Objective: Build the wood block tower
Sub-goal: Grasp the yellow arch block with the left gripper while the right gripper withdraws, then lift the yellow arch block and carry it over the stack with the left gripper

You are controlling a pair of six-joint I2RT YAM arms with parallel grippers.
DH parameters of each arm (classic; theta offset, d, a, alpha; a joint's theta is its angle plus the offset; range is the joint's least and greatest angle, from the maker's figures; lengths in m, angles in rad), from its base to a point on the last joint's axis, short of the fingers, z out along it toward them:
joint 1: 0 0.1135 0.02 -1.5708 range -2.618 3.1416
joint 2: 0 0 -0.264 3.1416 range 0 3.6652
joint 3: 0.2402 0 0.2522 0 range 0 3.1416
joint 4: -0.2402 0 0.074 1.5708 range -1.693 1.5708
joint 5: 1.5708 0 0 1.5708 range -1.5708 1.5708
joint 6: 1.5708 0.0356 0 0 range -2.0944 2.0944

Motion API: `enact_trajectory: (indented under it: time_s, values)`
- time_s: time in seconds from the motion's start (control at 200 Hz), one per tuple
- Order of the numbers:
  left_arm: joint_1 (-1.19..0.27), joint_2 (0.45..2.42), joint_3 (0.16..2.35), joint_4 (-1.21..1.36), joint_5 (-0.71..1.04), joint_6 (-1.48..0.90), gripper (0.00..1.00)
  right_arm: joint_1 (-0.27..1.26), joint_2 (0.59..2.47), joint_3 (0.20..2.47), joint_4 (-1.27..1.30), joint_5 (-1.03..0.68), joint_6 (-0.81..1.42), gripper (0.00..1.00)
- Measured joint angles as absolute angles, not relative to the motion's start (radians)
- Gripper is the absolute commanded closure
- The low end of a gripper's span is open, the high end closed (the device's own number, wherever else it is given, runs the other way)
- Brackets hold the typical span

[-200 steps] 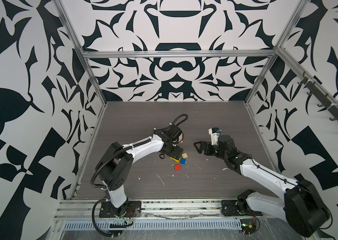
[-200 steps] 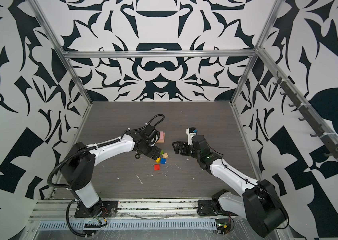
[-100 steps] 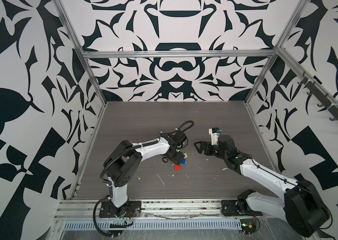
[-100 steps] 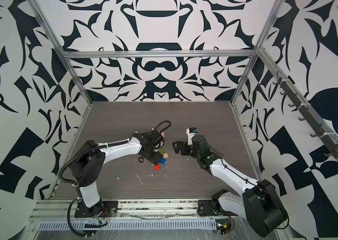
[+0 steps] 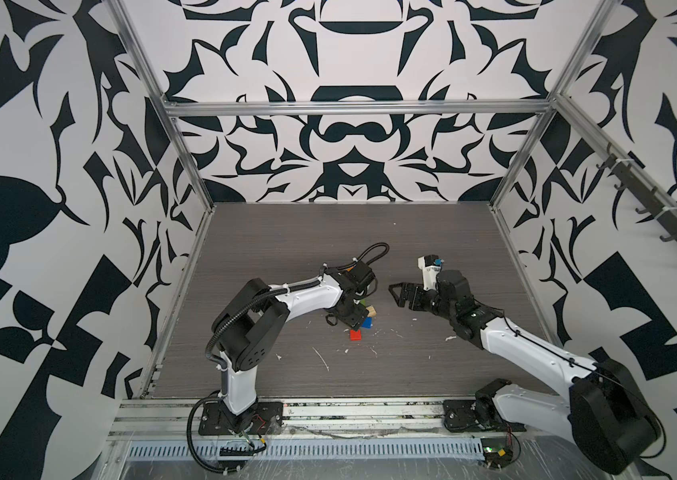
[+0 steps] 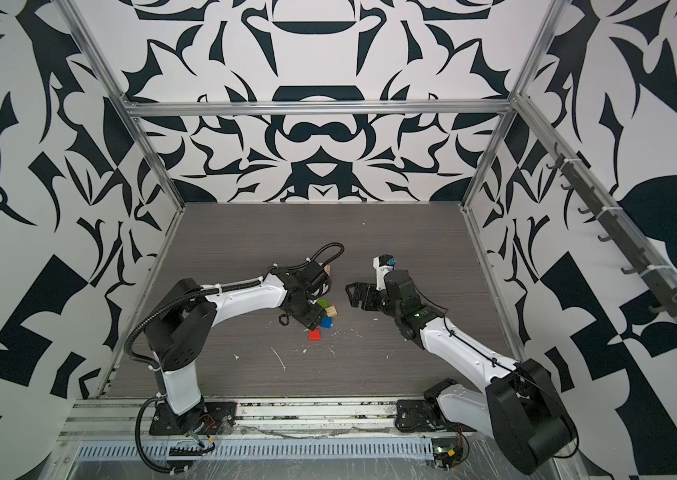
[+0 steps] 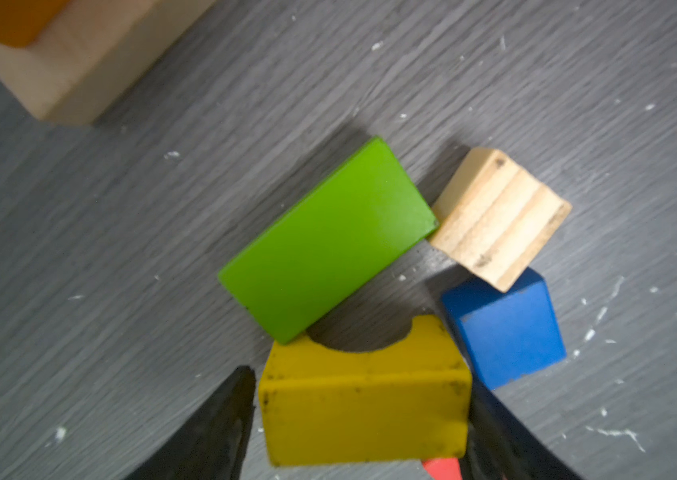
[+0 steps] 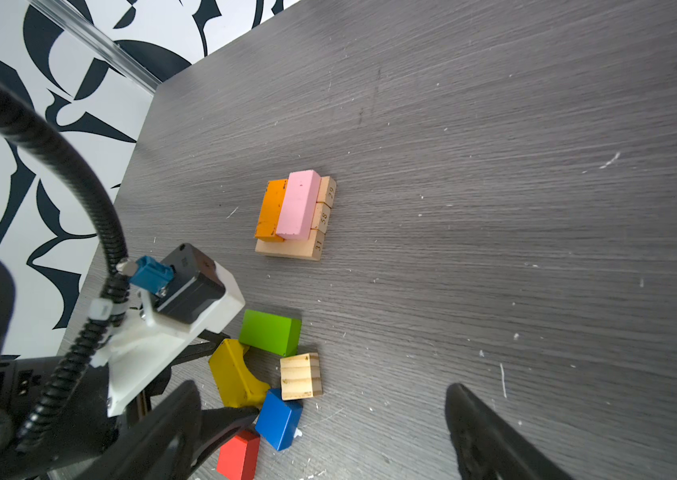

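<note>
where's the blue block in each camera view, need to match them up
Top view: blue block mid-floor, between the bare wooden cube and the red block.
Top view: same spot, cube just behind it.
Left wrist: picture's lower right, beside the yellow block.
Right wrist: low in the picture, left of centre.
Shared landmark: the bare wooden cube right next to it.

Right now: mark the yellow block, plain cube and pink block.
yellow block point(image 7: 364, 415): left wrist view, middle of its large face.
plain cube point(image 7: 499, 216): left wrist view, grained top face.
pink block point(image 8: 299, 203): right wrist view, long top face.
</note>
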State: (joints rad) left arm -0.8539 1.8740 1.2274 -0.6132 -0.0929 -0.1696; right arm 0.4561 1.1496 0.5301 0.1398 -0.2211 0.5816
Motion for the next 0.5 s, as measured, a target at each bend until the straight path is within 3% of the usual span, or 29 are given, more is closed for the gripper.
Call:
enact_trajectory:
  time_s: [0.055, 0.31, 0.5]
  values:
    - [-0.854, 1.877, 1.229, -0.612, -0.092, -0.171, 0.30, 0.456, 1.150, 0.530, 0.140, -0.221, 0.582, 0.05]
    - [-0.854, 1.889, 1.239, -0.608, -0.093, -0.168, 0.32, 0.456, 1.151, 0.530, 0.140, -0.221, 0.582, 0.05]
    - [-0.854, 1.889, 1.239, -0.609, -0.093, -0.182, 0.39, 0.456, 1.151, 0.530, 0.140, -0.222, 0.582, 0.06]
